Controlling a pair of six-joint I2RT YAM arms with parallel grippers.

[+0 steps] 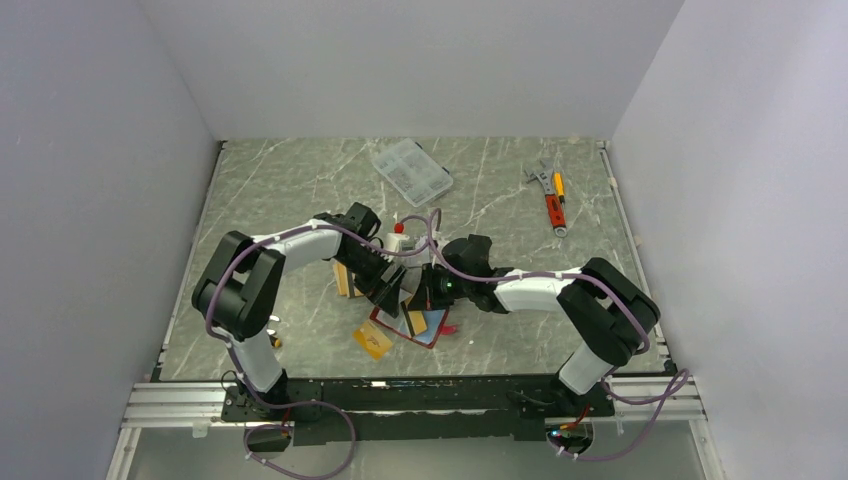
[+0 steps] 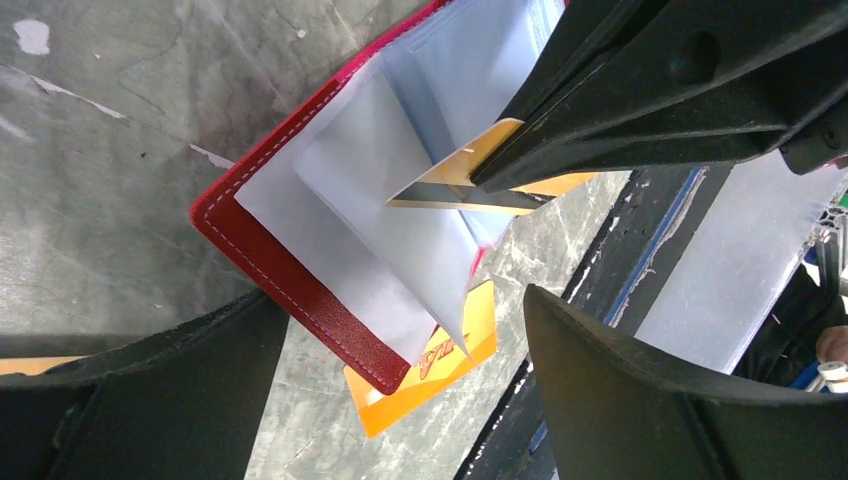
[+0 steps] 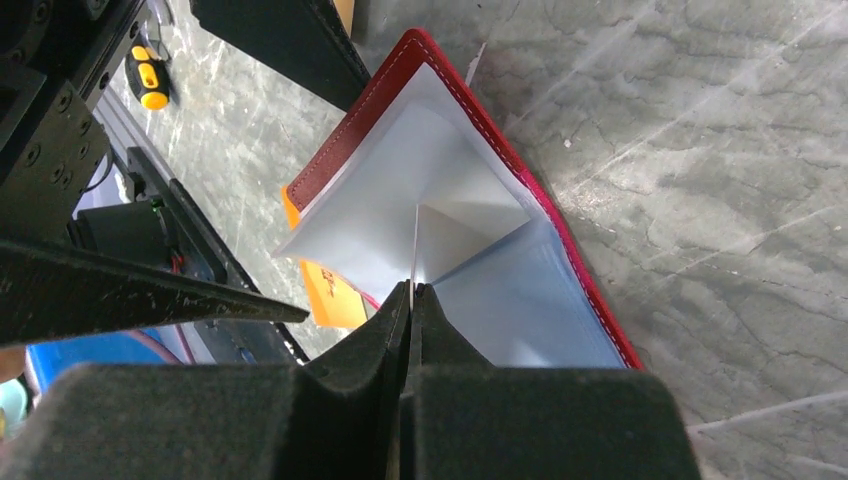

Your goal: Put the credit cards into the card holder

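The red card holder (image 1: 432, 337) lies open on the table, its light blue pockets up; it also shows in the left wrist view (image 2: 300, 290) and in the right wrist view (image 3: 345, 150). My right gripper (image 1: 424, 296) is shut on an orange-gold card with a black stripe (image 2: 460, 185), seen edge-on in the right wrist view (image 3: 412, 250), its corner at a raised pocket flap. My left gripper (image 2: 400, 400) is open, its fingers either side of the holder's near edge. Another orange card (image 1: 372, 340) lies just in front of the holder (image 2: 440, 375).
A clear plastic organiser box (image 1: 411, 171) sits at the back. A wrench (image 1: 538, 176) and an orange-handled tool (image 1: 555, 205) lie at the back right. A small white bottle with a red cap (image 1: 399, 235) and a tan stack (image 1: 343, 280) are beside the left arm.
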